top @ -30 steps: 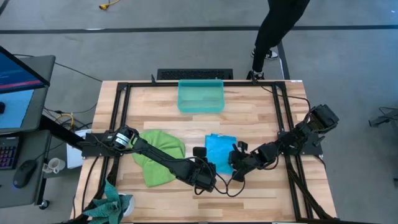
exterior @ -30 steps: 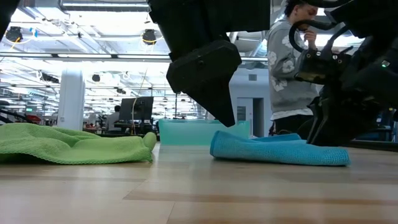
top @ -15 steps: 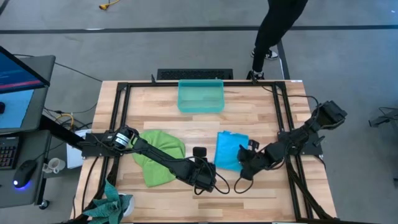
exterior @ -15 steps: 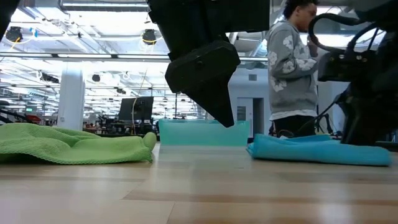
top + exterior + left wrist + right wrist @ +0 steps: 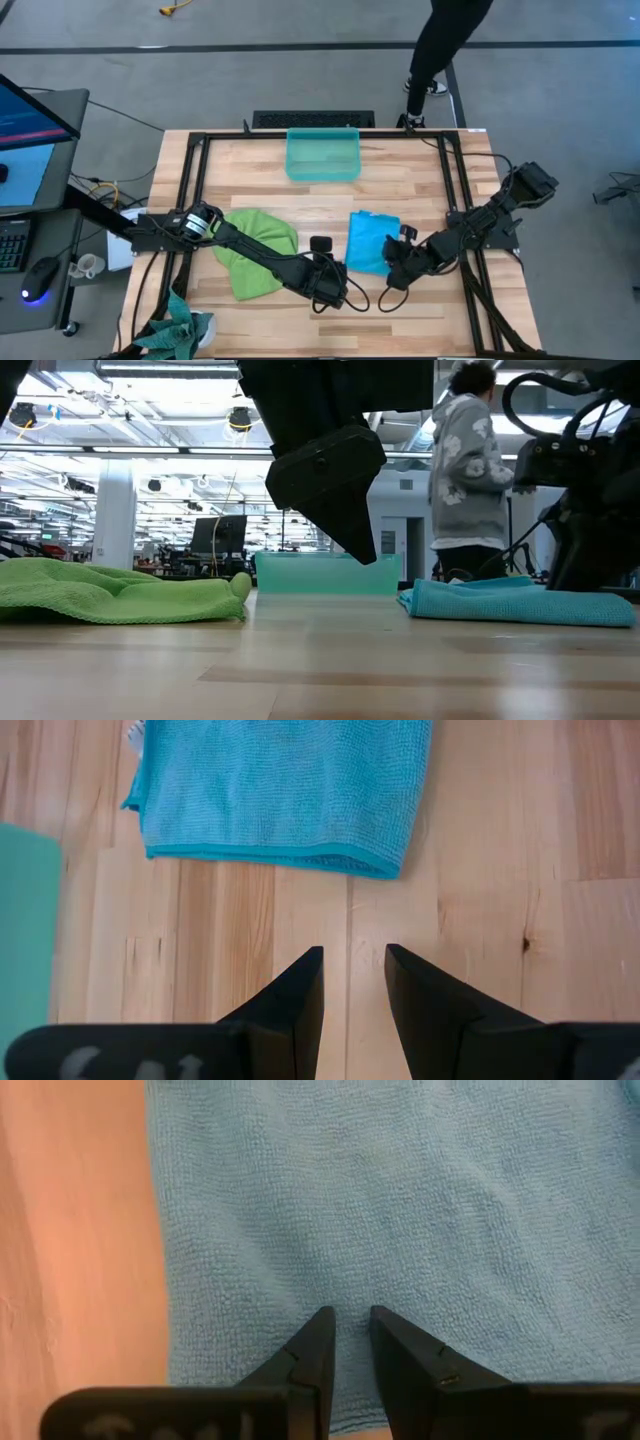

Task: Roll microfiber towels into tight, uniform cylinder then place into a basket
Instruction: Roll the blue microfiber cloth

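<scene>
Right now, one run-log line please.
blue towel: flat, unrolled | right gripper: on blue towel, holding it | left gripper: empty, beside it | green towel: crumpled | basket: empty

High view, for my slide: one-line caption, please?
Right gripper on the folded blue towel; left gripper beside it; green towel unrolled, basket empty.

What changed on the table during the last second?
The right gripper dragged the bright sky-blue microfiber towel toward the right side of the table, away from the left gripper, then stopped. The crumpled lime-green towel, the translucent teal plastic basket and the left gripper stayed put.
</scene>
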Controlling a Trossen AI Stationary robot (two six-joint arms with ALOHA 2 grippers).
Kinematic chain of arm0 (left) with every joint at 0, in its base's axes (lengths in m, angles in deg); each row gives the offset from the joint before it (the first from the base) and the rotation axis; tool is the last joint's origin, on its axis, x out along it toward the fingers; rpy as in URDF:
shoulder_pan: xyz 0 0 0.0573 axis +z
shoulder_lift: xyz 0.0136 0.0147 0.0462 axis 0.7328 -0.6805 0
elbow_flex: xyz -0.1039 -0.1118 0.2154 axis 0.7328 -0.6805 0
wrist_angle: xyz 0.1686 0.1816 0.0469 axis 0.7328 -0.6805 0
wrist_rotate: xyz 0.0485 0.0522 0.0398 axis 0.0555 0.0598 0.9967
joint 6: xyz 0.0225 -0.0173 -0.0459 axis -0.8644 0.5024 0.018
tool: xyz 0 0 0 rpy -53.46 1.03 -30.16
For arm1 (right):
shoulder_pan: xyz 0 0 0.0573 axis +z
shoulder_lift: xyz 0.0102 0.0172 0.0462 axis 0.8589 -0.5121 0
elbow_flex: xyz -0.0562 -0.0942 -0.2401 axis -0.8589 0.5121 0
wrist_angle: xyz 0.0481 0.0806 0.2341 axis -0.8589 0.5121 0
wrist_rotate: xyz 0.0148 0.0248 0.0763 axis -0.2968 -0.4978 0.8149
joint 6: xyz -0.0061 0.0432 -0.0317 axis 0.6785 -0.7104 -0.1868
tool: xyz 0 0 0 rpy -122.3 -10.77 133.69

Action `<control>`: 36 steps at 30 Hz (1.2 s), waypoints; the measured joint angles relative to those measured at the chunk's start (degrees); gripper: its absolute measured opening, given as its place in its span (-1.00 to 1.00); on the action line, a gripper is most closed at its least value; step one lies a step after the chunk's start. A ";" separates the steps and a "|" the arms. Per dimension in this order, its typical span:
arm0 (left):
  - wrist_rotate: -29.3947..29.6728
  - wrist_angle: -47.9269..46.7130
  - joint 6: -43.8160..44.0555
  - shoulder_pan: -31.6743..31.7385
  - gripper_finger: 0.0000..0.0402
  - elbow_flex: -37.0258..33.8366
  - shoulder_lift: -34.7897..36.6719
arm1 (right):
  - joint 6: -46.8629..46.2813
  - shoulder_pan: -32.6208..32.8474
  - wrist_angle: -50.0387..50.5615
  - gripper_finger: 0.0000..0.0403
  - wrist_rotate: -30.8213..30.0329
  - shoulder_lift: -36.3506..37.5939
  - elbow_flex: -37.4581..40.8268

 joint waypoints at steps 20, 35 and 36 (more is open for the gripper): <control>-4.51 -0.17 1.48 0.04 -0.45 -0.01 0.00 | 2.68 0.51 2.31 -0.55 -2.09 0.14 -4.80; -6.12 -0.10 0.92 0.02 -0.43 -0.02 0.00 | 2.98 1.53 6.17 -0.55 -3.10 0.15 -7.11; -6.12 -0.09 0.75 0.02 -0.42 -0.02 0.00 | 2.66 1.90 7.59 -0.55 -3.11 0.15 -8.03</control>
